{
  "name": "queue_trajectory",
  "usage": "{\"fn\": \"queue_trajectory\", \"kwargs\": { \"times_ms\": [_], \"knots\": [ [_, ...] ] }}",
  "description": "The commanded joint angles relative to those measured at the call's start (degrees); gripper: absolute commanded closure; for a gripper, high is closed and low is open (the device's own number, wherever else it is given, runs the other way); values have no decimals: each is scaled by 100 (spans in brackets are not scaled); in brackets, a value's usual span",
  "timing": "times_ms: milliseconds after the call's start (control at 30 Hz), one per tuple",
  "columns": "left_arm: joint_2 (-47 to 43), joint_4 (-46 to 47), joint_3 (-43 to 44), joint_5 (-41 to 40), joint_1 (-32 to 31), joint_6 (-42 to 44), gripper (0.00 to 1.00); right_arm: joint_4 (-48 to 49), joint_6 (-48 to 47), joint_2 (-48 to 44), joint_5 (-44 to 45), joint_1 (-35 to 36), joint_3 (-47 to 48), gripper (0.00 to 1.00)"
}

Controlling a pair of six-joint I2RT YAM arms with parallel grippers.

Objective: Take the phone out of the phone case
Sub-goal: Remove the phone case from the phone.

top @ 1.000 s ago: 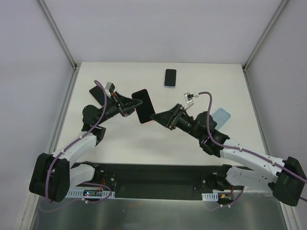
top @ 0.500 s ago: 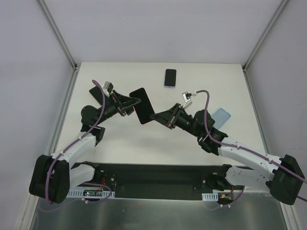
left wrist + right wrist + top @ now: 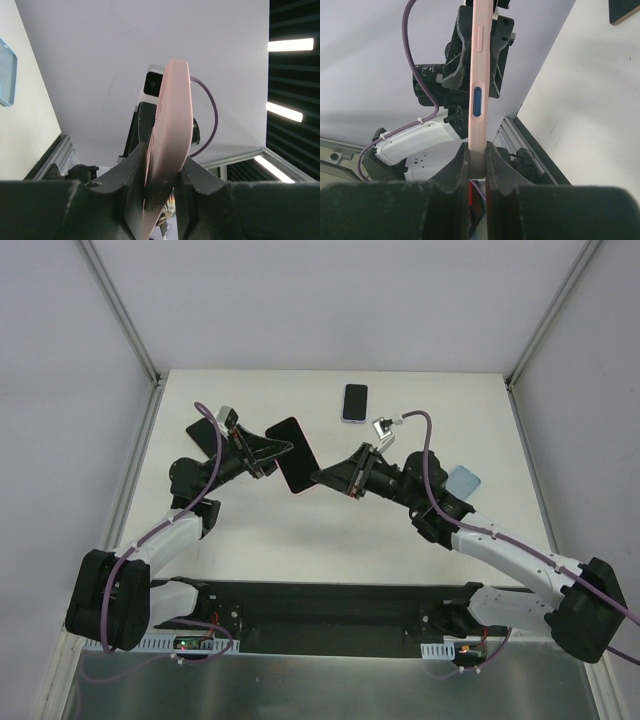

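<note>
Two grips: left gripper [image 3: 275,452] clamps pink phone case [image 3: 478,75] at 9 o'clock, right gripper [image 3: 322,478] pinches its 4 o'clock corner; braced aloft, presumably to peel it off phone [image 3: 290,453].

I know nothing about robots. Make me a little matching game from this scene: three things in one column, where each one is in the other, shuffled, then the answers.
Things:
1. pink-cased phone
2. black phone
3. light blue case

Places:
A. flat on the right side of the table
B. held in the air between the left gripper and the right gripper
C. flat near the table's far edge

Pairs: 1-B, 2-C, 3-A
</note>
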Motion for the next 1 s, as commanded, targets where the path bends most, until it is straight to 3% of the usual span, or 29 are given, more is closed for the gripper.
{"fn": "queue_trajectory", "kwargs": {
  "times_ms": [0, 67, 167, 233, 267, 367, 467, 500, 600, 667, 700, 933, 967],
  "knots": [
    [-113, 684, 328, 443, -86, -183, 75, 113, -28, 173, -459, 4, 391, 99],
    [-121, 675, 363, 495, -86, -174, 67, 78, 42, 252, -529, -22, 452, 99],
    [-122, 684, 398, 504, -86, -148, 63, 69, 191, 366, -600, -48, 505, 99],
    [-130, 658, 390, 487, -86, -139, 76, 77, 262, 393, -600, -57, 514, 99],
    [-139, 623, 381, 487, -86, -139, 96, 69, 279, 393, -591, -66, 497, 99],
    [-139, 553, 354, 495, -86, -113, 100, 34, 288, 358, -582, -92, 479, 98],
    [-139, 552, 337, 486, -86, -95, 86, -71, 280, 323, -591, -136, 470, 99],
    [-139, 543, 337, 487, -86, -87, 75, -98, 280, 297, -591, -145, 462, 99],
    [-148, 508, 346, 469, -86, -69, 71, -186, 271, 261, -565, -172, 444, 99],
    [-139, 499, 337, 434, -86, -51, 93, -213, 262, 253, -565, -189, 435, 99],
    [-156, 412, 319, 443, -86, -43, 100, -230, 253, 244, -565, -198, 444, 99],
    [-297, 105, 161, 249, -86, 71, 100, -309, 253, 156, -538, -268, 400, 99],
    [-323, 60, 161, 249, -86, 107, 100, -309, 262, 147, -530, -277, 383, 87]
  ]
}}
